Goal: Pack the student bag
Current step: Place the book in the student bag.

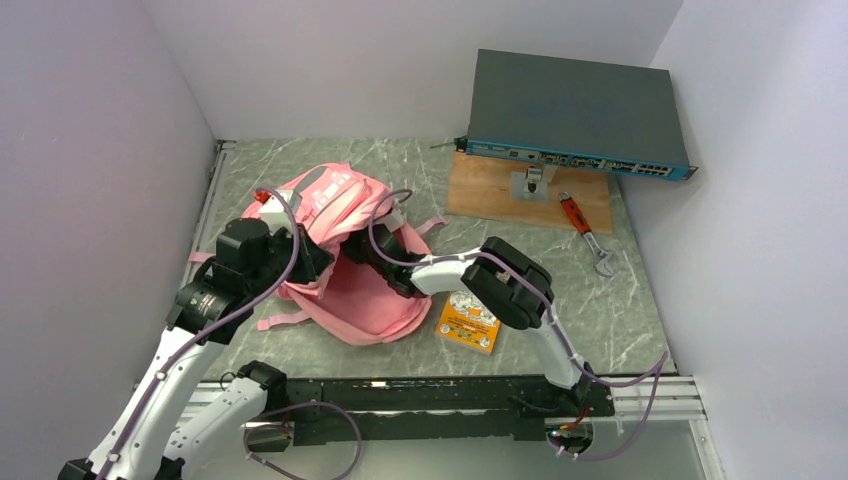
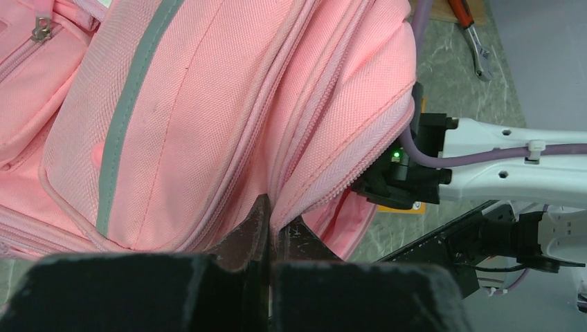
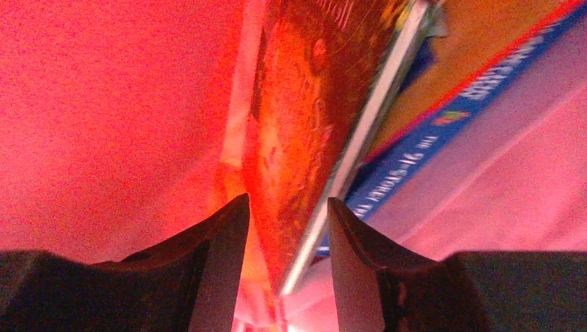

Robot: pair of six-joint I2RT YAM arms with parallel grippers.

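Veined marble table [image 1: 630, 300], soft pink student bag [image 1: 372, 305]

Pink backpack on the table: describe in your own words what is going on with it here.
The left gripper is pinched shut on the student bag at its open zipper edge. The right gripper is inside the bag with a book between its jaws; whether it grips is unclear. A flat orange item lies beside the bag.

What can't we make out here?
1. Right wrist view: whether the right fingers clamp the book or only straddle it; the contact edges are lost in red glow. Its title is cut off at the top edge.
2. Top view: those fingers, hidden inside the backpack.
3. Top view: loose book beside the backpack, partly under the right arm, print too small.
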